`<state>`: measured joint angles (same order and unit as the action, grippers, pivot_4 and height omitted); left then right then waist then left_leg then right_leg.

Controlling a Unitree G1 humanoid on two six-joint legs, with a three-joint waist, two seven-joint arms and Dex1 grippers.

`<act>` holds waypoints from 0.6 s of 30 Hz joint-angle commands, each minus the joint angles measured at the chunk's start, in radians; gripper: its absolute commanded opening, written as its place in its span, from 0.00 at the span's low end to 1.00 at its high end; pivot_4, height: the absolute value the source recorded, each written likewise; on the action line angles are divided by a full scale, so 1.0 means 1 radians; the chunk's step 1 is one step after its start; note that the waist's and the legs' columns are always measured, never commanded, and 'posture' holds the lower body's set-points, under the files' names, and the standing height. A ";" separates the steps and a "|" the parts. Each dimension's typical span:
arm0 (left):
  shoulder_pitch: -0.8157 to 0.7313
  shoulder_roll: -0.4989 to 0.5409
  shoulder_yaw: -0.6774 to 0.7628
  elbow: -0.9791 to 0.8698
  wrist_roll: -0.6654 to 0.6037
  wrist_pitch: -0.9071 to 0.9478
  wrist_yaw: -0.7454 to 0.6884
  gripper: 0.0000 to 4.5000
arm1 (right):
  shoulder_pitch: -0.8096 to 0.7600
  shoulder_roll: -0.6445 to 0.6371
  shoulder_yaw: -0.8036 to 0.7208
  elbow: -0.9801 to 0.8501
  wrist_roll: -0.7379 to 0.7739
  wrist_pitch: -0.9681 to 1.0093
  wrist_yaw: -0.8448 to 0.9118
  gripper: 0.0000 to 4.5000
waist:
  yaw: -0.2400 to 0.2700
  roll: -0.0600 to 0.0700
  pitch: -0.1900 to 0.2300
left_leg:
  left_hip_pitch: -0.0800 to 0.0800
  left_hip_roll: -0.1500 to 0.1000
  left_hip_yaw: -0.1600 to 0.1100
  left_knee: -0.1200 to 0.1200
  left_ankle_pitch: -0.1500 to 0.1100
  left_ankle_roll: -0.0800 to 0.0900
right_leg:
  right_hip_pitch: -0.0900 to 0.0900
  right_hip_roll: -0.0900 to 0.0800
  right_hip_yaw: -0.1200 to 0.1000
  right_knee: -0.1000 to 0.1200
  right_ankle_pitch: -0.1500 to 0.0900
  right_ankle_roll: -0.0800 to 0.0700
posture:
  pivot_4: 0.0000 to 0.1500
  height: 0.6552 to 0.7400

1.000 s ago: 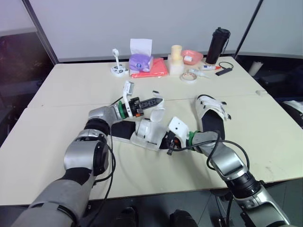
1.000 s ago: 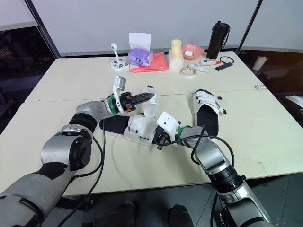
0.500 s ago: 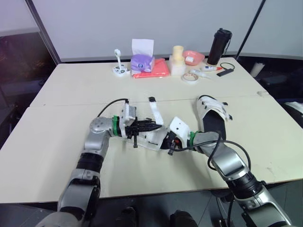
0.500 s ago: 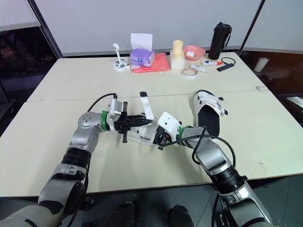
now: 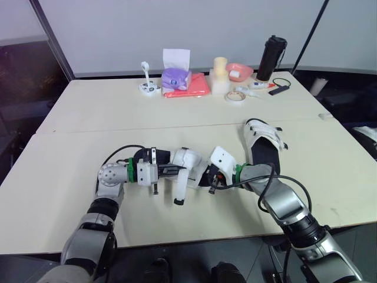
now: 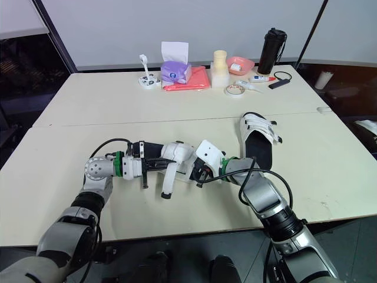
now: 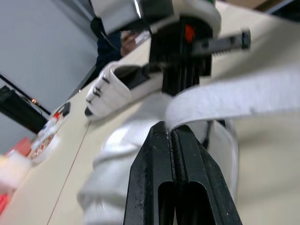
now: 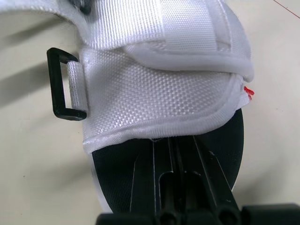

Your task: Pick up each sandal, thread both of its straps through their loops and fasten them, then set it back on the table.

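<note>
A white sandal with a black sole point(image 5: 189, 160) lies on the table point(image 5: 70, 147) between my arms. My left gripper point(image 5: 176, 171) is shut on one of its white straps point(image 7: 234, 96), which drapes over the near side of the sandal point(image 6: 168, 184). My right gripper point(image 8: 173, 143) is shut on the sole's edge point(image 8: 117, 173), below the white upper point(image 8: 154, 70) and a black loop point(image 8: 63, 84). A second sandal point(image 5: 264, 141) lies to the right with its straps closed.
Along the table's far edge stand a purple tissue box point(image 5: 174, 76), a red cloth point(image 5: 193, 86), a pale cylinder point(image 5: 220, 73), a pink bowl point(image 5: 239, 71), a tape roll point(image 5: 235, 95) and a black bottle point(image 5: 270, 57).
My left gripper has swung from above the sandal down toward the near side, drawing the strap from upright to draped over the front. The right arm has stayed put.
</note>
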<state>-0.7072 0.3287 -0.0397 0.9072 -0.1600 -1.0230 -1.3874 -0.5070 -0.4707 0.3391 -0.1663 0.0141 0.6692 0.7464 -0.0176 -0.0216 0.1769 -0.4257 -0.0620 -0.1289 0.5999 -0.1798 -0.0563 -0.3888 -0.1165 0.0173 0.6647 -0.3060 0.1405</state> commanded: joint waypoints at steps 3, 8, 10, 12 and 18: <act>-0.031 0.029 -0.052 0.024 0.009 0.014 -0.018 0.12 | -0.009 0.000 0.017 0.010 -0.001 -0.009 0.016 0.00 | -0.002 0.000 0.000 | 0.000 0.000 0.000 0.000 0.000 0.000 | 0.000 0.000 0.000 0.000 0.000 0.000 | 1.00 1.00; -0.019 0.058 -0.066 -0.037 -0.021 0.104 -0.030 0.62 | -0.013 0.003 0.021 0.018 -0.003 -0.015 0.019 0.00 | -0.003 0.000 -0.001 | 0.000 0.000 -0.001 0.000 0.000 0.000 | 0.000 0.001 0.000 0.001 0.000 0.000 | 1.00 1.00; 0.003 0.078 -0.074 -0.096 -0.046 0.168 -0.055 0.86 | -0.015 0.004 0.022 0.021 -0.004 -0.017 0.019 0.00 | -0.004 0.001 -0.001 | 0.000 0.000 -0.001 0.000 0.000 0.000 | 0.000 0.001 0.000 0.001 0.000 0.000 | 1.00 1.00; 0.028 0.110 -0.082 -0.166 -0.065 0.241 -0.079 0.98 | -0.016 0.005 0.023 0.022 -0.004 -0.019 0.019 0.00 | -0.005 0.001 -0.001 | 0.000 0.000 -0.001 0.000 0.000 0.000 | 0.000 0.001 0.000 0.000 0.000 0.000 | 1.00 1.00; 0.046 0.223 -0.046 -0.327 -0.136 0.580 -0.087 0.98 | -0.020 0.005 0.025 0.028 -0.004 -0.025 0.020 0.00 | -0.012 0.001 -0.001 | 0.000 0.001 -0.001 0.000 0.000 0.000 | 0.000 0.002 0.000 0.001 0.000 0.000 | 1.00 1.00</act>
<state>-0.6562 0.5379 -0.1181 0.6255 -0.2601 -0.5225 -1.4821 -0.5214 -0.4664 0.3521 -0.1418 0.0127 0.6460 0.7553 -0.0297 -0.0207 0.1760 -0.4252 -0.0610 -0.1304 0.5998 -0.1798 -0.0562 -0.3886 -0.1143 0.0172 0.6658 -0.3061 0.1404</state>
